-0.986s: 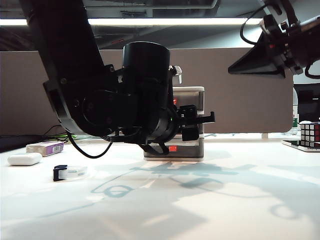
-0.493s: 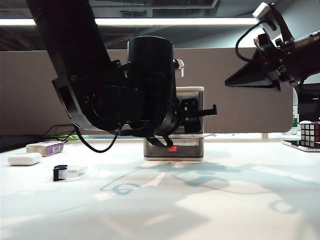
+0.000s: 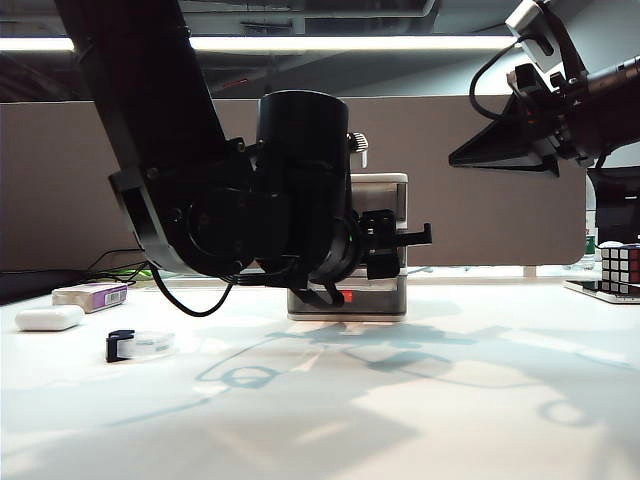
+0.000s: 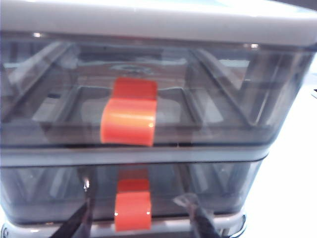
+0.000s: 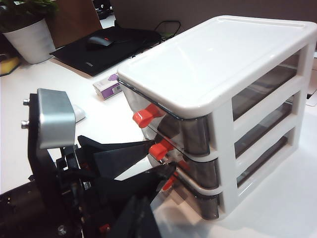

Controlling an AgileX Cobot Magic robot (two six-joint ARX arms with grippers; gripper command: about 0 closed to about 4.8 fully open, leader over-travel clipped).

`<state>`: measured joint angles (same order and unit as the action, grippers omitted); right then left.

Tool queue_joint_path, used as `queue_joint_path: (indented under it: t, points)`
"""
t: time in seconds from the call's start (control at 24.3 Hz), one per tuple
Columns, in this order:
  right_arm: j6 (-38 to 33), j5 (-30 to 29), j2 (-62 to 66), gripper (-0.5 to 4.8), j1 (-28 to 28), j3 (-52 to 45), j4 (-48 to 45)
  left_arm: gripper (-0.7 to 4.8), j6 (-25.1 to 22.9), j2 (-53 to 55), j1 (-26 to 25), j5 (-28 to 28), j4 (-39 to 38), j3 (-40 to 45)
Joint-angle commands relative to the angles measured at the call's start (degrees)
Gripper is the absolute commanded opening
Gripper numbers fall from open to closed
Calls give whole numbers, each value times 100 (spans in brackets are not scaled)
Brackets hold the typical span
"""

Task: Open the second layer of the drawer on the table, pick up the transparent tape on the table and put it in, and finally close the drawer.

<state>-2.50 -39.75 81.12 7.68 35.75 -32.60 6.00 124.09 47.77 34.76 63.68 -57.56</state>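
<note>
While my left gripper (image 4: 136, 218) hovers at the drawer (image 3: 378, 250) front with fingers apart around the second layer's (image 5: 198, 168) red tab (image 4: 132, 210), my right gripper (image 3: 500, 145) hangs high — shut — and the transparent tape (image 3: 140, 345) lies on the table (image 3: 450, 400)

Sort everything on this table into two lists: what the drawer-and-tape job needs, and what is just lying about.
Needed:
drawer unit
middle drawer, shut
tape
left pincer, at the drawer fronts

Lying about:
white case
purple box
puzzle cube
right pincer, raised
</note>
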Motion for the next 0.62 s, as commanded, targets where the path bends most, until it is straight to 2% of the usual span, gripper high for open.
queue_joint_path:
  t: [0.04,0.16,0.53,0.62]
  points:
    - [20,-44,17,-4,7,26,-111,245,-22,-33,-4,20,107,-24]
    - [20,-46,101,-4,7,26,-90,240,-157,-33,-4,133,267,-26]
    - [20,-48,118,-4,7,26,-109,232,-151,-33,-68,142,282,-24]
    - [20,-48,118,-4,7,26,-109,173,-151,-33,-79,120,234,-26]
